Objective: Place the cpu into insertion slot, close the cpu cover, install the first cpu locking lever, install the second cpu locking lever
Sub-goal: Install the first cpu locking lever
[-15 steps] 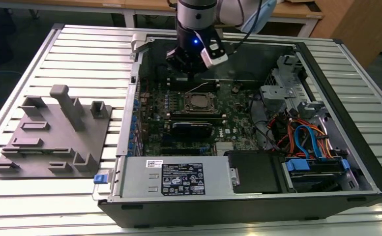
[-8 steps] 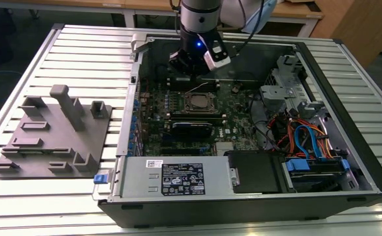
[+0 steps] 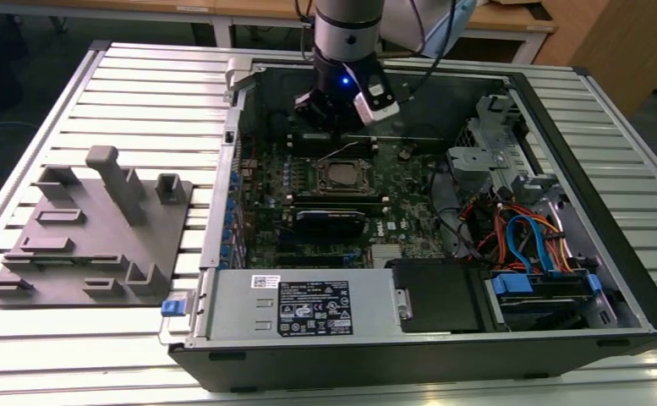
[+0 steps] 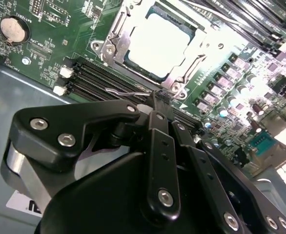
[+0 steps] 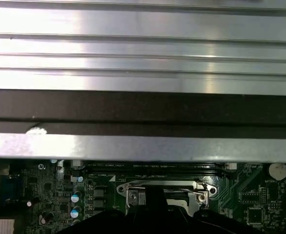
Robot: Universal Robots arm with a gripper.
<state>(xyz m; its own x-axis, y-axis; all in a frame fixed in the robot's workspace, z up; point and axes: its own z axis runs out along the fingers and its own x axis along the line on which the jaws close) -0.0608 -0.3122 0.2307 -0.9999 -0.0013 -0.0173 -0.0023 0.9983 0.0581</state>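
The cpu, a silver square, lies in the insertion slot on the green motherboard. The cpu cover, a silver frame, lies flat around it. A thin wire locking lever stands raised from the socket's corner, slanting over the memory slots, and its free end sticks out past my fingertips. My gripper is shut there, holding nothing. In the exterior view the gripper hangs inside the case just behind the socket. The first wrist view has the socket frame with a dark finger in front of it.
The open computer case lies on a slatted metal table. A power supply sits at the front, and drive bays with coloured cables at the exterior view's right. A grey fixture plate stands at the exterior view's left. Black memory slots border the socket.
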